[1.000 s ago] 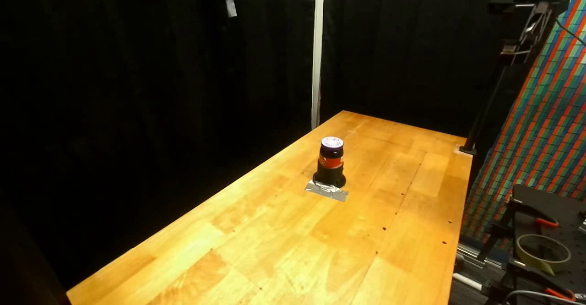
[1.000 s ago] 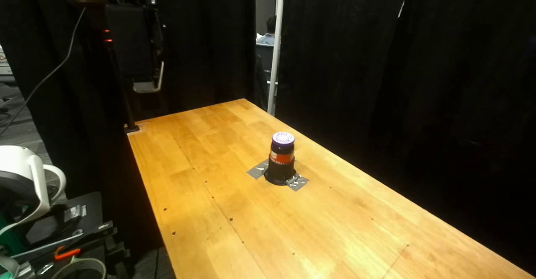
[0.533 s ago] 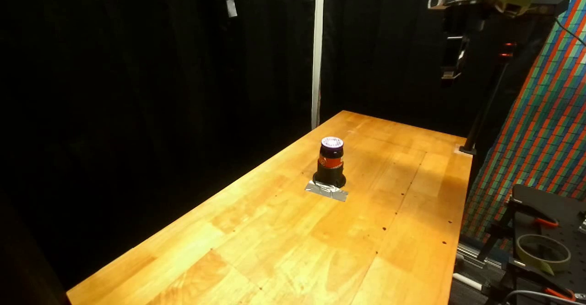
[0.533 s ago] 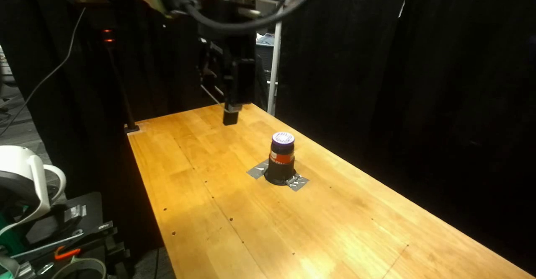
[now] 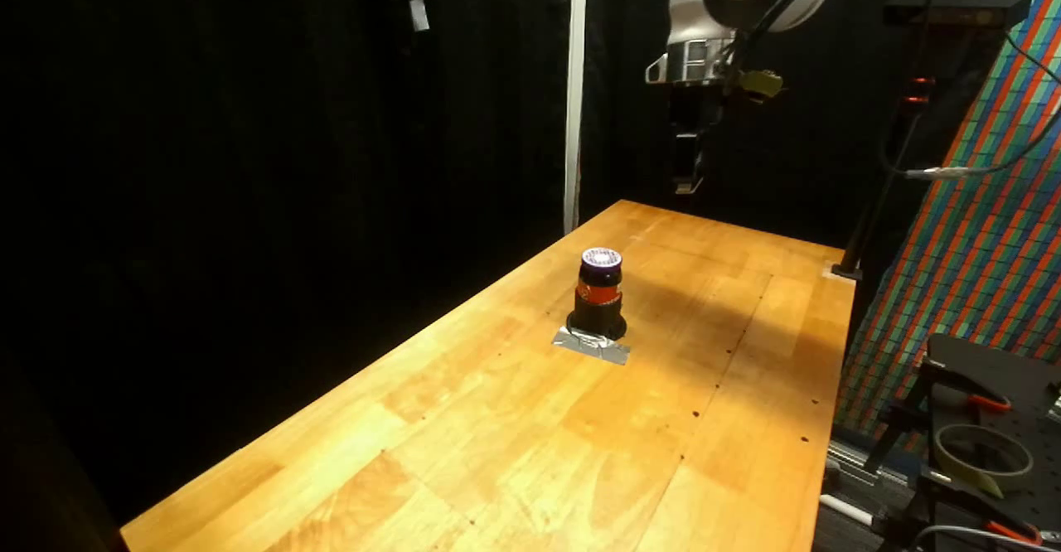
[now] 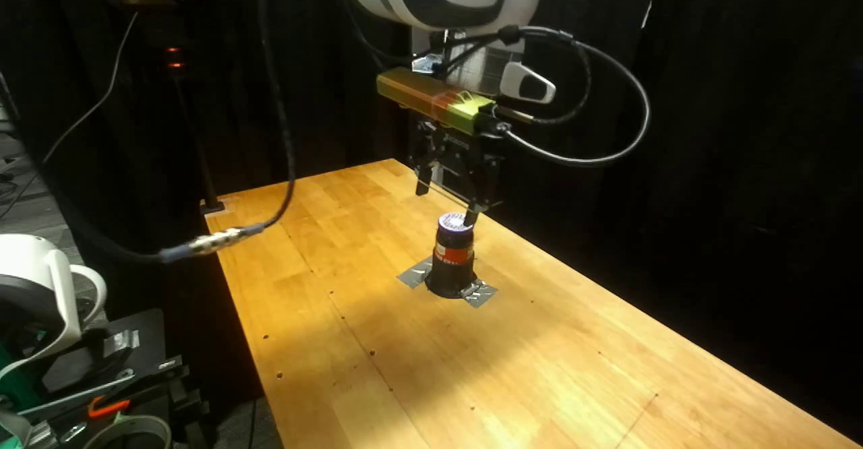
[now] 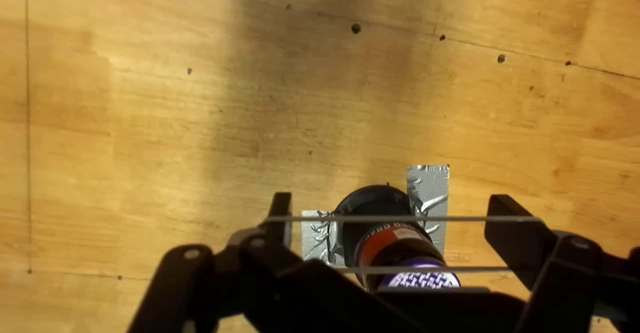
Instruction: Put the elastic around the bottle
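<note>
The bottle (image 5: 600, 288) stands upright on the table, dark with an orange-red label and a purple-white lid. It also shows in an exterior view (image 6: 454, 252) and the wrist view (image 7: 387, 243). A black holder (image 6: 450, 282) surrounds its base. My gripper (image 6: 447, 205) is open above the table; it also shows in an exterior view (image 5: 686, 189) and the wrist view (image 7: 392, 218). The thin elastic (image 7: 380, 218) is stretched around its two fingers as two strands. In the wrist view the strands cross in front of the bottle. Part of the lid is hidden there by the gripper.
Silver tape (image 5: 590, 346) fixes the holder to the wooden table (image 5: 514, 419). A black post (image 5: 879, 196) with a camera stands at a table corner. A side cart (image 5: 995, 386) with a tape roll (image 5: 984, 457) is beside the table. A cable (image 6: 276, 112) hangs from above.
The arm has come into view and lowered toward the bottle, moving left in an exterior view where the gripper was high at the right. The bottle and holder have not moved.
</note>
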Available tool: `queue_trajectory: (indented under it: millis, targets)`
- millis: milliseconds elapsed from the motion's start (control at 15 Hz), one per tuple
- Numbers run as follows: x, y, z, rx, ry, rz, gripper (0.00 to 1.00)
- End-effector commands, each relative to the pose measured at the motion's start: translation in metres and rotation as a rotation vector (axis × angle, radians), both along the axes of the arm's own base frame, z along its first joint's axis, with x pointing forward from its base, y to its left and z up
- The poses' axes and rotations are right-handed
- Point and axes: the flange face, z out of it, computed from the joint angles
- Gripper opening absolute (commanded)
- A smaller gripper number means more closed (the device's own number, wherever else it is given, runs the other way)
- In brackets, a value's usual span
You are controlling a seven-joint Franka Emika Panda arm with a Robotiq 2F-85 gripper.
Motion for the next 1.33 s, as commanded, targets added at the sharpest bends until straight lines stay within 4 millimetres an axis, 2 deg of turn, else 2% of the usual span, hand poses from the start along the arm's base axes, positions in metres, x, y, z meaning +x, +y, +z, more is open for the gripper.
queue_trajectory:
  millis: [0, 267, 533, 800, 1267]
  targets:
    - [0.064, 0.019, -0.032, 0.056, -0.005, 0.053, 1.00]
    - [0.105, 0.039, -0.061, 0.073, -0.017, 0.072, 1.00]
    - [0.129, 0.057, -0.079, 0.094, -0.036, 0.085, 1.00]
    - [0.140, 0.067, -0.092, 0.111, -0.030, 0.103, 1.00]
    - [0.140, 0.075, -0.117, 0.095, 0.097, 0.130, 1.00]
